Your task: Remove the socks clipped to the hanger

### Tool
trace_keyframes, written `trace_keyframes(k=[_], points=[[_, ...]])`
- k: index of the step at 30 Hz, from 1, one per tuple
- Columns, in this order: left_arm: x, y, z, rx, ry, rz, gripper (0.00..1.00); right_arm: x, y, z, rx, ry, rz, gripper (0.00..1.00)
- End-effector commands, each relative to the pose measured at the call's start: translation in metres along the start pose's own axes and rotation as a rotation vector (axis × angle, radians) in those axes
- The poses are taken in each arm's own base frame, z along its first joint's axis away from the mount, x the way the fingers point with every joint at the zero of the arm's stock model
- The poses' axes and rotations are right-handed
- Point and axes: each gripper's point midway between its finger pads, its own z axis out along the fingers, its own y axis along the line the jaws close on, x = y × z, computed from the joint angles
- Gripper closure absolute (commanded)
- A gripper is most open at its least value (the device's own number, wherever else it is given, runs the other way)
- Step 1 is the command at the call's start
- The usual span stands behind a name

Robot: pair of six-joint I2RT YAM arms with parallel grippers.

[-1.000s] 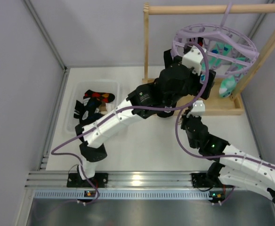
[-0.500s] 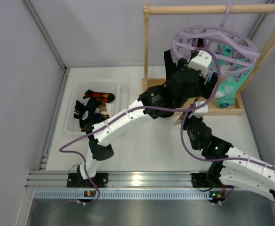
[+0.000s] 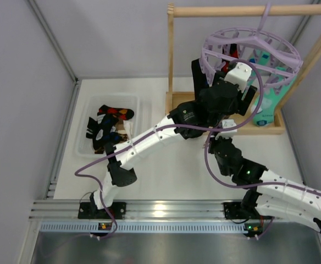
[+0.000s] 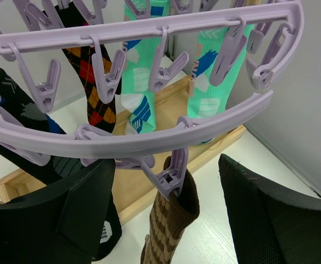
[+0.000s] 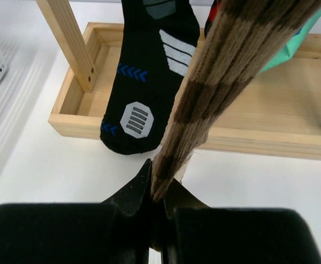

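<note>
The brown striped sock (image 4: 169,228) hangs from a peg (image 4: 171,175) on the near rim of the lilac hanger (image 4: 149,137), above the table (image 5: 50,159). My right fingers (image 5: 134,191) are clenched on its lower end, ready to pull down. My left fingers (image 4: 86,206) are released on both sides of the peg, probably to press it open. I cannot see any contact.
</note>
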Motion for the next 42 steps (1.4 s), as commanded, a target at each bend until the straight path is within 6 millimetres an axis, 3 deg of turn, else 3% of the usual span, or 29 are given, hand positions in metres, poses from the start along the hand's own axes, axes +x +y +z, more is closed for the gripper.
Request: trace_keyframes(k=[1,5,10,15,28,42], points=[[-0.019,0.000,0.001,-0.001,-0.066,-0.025,0.21,-0.026,0.016,-0.002,-0.026,-0.050,0.047,1.00],[-0.013,0.004,0.004,-0.026,-0.055,-0.014,0.29,-0.027,0.024,-0.003,-0.029,-0.047,0.034,1.00],[-0.012,0.015,-0.004,-0.068,-0.046,-0.024,0.26,-0.029,0.022,-0.004,-0.016,-0.053,0.043,1.00],[-0.002,0.013,-0.006,-0.052,-0.019,-0.039,0.28,-0.028,0.023,-0.002,-0.006,-0.047,0.034,1.00],[-0.026,0.022,-0.001,-0.115,-0.101,-0.038,0.29,-0.020,0.030,-0.001,-0.019,-0.030,0.015,1.00],[-0.021,0.029,0.012,-0.130,-0.107,-0.037,0.51,-0.019,0.034,-0.004,-0.040,-0.028,0.018,1.00]])
